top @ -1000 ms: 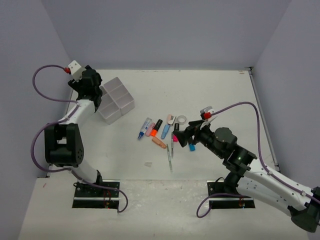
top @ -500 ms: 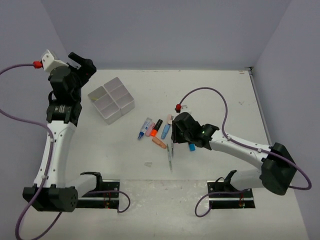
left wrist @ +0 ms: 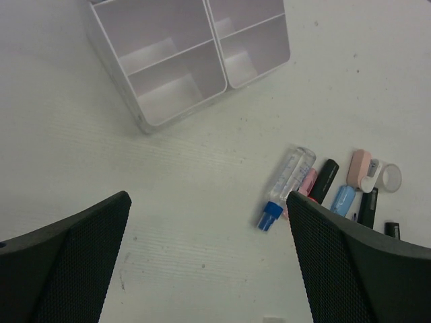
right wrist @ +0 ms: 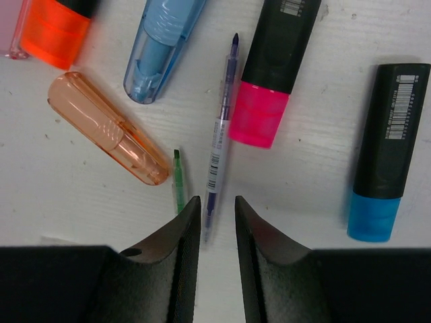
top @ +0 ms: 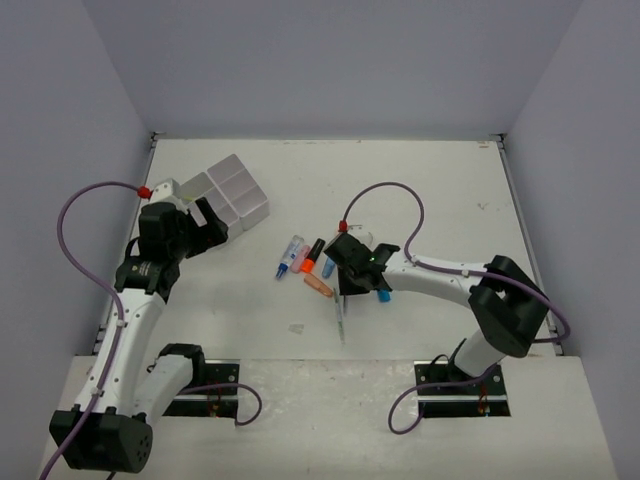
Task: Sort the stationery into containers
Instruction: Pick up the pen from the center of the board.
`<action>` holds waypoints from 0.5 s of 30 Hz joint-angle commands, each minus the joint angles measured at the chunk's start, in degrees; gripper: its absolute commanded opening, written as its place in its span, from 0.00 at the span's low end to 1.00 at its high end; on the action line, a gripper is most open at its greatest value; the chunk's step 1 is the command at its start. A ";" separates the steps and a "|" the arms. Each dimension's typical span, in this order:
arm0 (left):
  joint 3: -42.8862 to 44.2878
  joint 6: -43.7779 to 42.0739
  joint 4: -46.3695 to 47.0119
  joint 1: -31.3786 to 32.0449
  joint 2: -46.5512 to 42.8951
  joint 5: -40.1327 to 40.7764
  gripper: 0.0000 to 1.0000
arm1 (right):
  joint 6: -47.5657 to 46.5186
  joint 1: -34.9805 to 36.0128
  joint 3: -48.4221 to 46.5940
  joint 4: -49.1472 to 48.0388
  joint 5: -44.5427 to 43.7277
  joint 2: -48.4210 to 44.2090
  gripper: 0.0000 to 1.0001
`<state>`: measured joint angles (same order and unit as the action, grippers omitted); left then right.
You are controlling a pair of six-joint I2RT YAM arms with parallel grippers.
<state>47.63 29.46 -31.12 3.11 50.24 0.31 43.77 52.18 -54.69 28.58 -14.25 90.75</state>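
The white six-compartment tray (top: 228,193) stands at the back left, a yellow-green item in its left back compartment. The stationery lies mid-table: a thin purple pen (right wrist: 219,141), a green pen (right wrist: 178,182), peach (right wrist: 108,128), pink (right wrist: 269,81), blue (right wrist: 384,161), light-blue (right wrist: 161,47) and orange (right wrist: 57,30) highlighters, and a tape roll (left wrist: 390,177). My right gripper (right wrist: 217,205) is down at the table, its jaws narrow around the purple pen's lower end, with a gap still showing beside the pen. My left gripper (left wrist: 207,202) hangs wide open and holds nothing, at the tray's front left edge.
A clear tube with a blue cap (left wrist: 286,185) and a pale pink eraser-like piece (left wrist: 360,167) lie at the pile's left and back. A small clear scrap (top: 297,327) lies nearer the front edge. Grey walls close in the table.
My right gripper came down over the pens and its jaws narrowed from wide open around the purple pen. My left arm swung toward the front and right, to the tray's front left edge, and its jaws opened fully.
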 commanded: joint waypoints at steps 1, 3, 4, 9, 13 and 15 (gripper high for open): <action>-1.40 -4.06 -0.30 0.52 -2.38 -2.88 1.00 | 1.83 0.20 -4.51 0.86 -2.93 2.50 0.28; -1.24 -4.15 -0.17 0.76 -2.70 -2.94 1.00 | 1.66 0.20 -5.03 0.77 -3.06 3.77 0.27; -1.39 -4.20 -0.17 0.81 -2.90 -2.79 1.00 | 1.51 0.15 -5.58 0.72 -3.01 4.32 0.27; -1.75 -4.03 -0.09 1.90 -3.63 -1.77 1.00 | 1.38 0.08 -7.34 1.19 -4.18 7.58 0.25; -1.96 -3.79 -0.09 3.14 -4.03 -0.93 1.00 | 2.26 0.02 -7.68 2.18 -5.86 8.56 0.23; -1.95 -3.79 -0.16 3.87 -3.64 -0.81 1.00 | 2.49 0.01 -7.43 2.27 -6.50 8.90 0.22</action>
<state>46.09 27.31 -31.42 5.75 46.93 -0.72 44.15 52.18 -60.34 29.65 -16.86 99.17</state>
